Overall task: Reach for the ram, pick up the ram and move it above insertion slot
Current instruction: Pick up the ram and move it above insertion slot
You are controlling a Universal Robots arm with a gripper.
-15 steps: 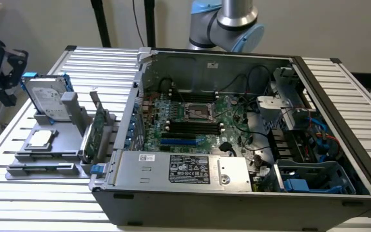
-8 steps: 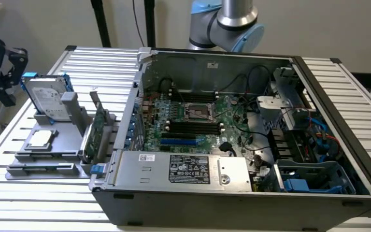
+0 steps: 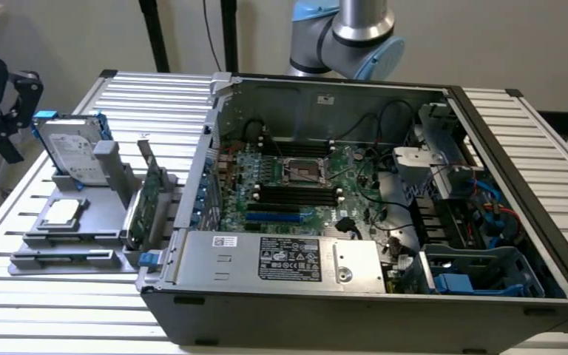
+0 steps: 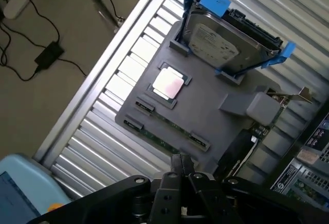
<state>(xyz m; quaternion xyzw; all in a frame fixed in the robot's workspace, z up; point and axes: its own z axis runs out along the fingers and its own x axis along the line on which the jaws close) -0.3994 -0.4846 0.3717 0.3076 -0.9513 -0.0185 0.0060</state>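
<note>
While the gripper [image 4: 183, 160] hovers near the tray [image 4: 205, 100] edge — jaws shut, empty — the ram [image 4: 163, 133] lies along that edge, slatted table [image 4: 103, 112] beside it.

Grey-and-blue arm [image 3: 351, 33]; end effector [image 4: 181, 158] tightly closed, fingers together.

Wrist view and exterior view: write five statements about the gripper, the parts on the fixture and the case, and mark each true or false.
1. The gripper is shut and empty. True.
2. The ram is held in the gripper. False: it lies along the edge of the gray fixture.
3. The hard drive sits in a blue bracket. True.
4. The computer case is closed. False: it is open, with the motherboard exposed.
5. The processor chip sits on the fixture between the hard drive and the ram. True.
</note>
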